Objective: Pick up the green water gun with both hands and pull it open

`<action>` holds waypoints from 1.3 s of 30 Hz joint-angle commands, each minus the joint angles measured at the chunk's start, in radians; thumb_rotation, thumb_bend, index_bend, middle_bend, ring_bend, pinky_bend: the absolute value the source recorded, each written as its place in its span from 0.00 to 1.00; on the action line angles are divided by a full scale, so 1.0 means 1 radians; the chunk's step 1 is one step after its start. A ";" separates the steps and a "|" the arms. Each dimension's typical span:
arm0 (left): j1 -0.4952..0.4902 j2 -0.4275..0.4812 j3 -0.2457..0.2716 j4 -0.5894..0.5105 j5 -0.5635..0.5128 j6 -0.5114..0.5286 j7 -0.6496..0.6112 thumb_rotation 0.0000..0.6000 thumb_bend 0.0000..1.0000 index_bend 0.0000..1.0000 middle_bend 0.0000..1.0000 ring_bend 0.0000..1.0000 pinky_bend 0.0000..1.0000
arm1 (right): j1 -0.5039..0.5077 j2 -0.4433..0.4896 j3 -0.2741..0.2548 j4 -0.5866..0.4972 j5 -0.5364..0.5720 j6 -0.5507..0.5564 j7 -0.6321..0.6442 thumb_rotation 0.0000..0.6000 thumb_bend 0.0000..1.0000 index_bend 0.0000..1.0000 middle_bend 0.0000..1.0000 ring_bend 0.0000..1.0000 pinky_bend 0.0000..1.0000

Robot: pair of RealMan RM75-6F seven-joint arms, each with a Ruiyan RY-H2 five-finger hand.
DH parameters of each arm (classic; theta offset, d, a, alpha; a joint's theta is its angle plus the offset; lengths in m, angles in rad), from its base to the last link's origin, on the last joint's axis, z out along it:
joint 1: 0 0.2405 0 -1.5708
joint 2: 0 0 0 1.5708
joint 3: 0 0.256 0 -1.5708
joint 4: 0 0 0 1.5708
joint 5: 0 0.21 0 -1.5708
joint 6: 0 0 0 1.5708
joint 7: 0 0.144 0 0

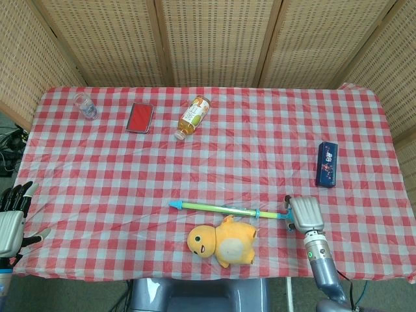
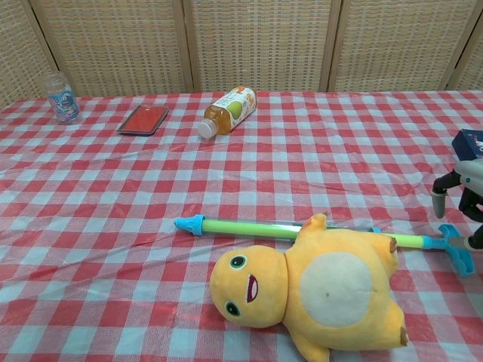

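**Right hand over the water gun's handle, left hand off at the table edge**

Woven rattan screens stand behind a table covered by a red-and-white checked cloth. The green water gun lies flat near the front edge, its blue nozzle pointing left and its blue T-shaped handle at the right end. A yellow plush toy lies just in front of the gun, and in the chest view one of its arms overlaps the barrel.

The right hand sits directly above the handle end, palm down. In the chest view its fingers hang apart on either side of the handle; whether they touch it cannot be told, and nothing is clasped.

The left hand is at the near left edge of the table, well apart from the gun, its fingers spread and holding nothing.

Along the far side lie a small clear cup, a flat red case and a tea bottle on its side. A dark blue box lies at the right, beyond the right hand.
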 commanded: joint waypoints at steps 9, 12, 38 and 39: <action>-0.001 0.000 -0.002 0.000 -0.006 -0.006 0.001 1.00 0.06 0.00 0.00 0.00 0.00 | 0.017 -0.033 -0.007 0.067 0.032 -0.035 0.032 1.00 0.43 0.51 1.00 1.00 0.70; -0.001 0.001 -0.001 -0.001 -0.005 -0.007 0.003 1.00 0.06 0.00 0.00 0.00 0.00 | 0.024 -0.042 -0.006 0.086 0.038 -0.046 0.040 1.00 0.43 0.52 1.00 1.00 0.70; -0.007 0.012 -0.010 -0.010 -0.030 -0.033 -0.037 1.00 0.08 0.00 0.00 0.00 0.00 | 0.097 -0.001 0.075 0.010 0.105 -0.054 0.006 1.00 0.56 0.71 1.00 1.00 0.70; -0.008 0.013 -0.011 -0.010 -0.031 -0.035 -0.038 1.00 0.08 0.00 0.00 0.00 0.00 | 0.107 0.009 0.088 -0.008 0.125 -0.055 -0.010 1.00 0.56 0.71 1.00 1.00 0.70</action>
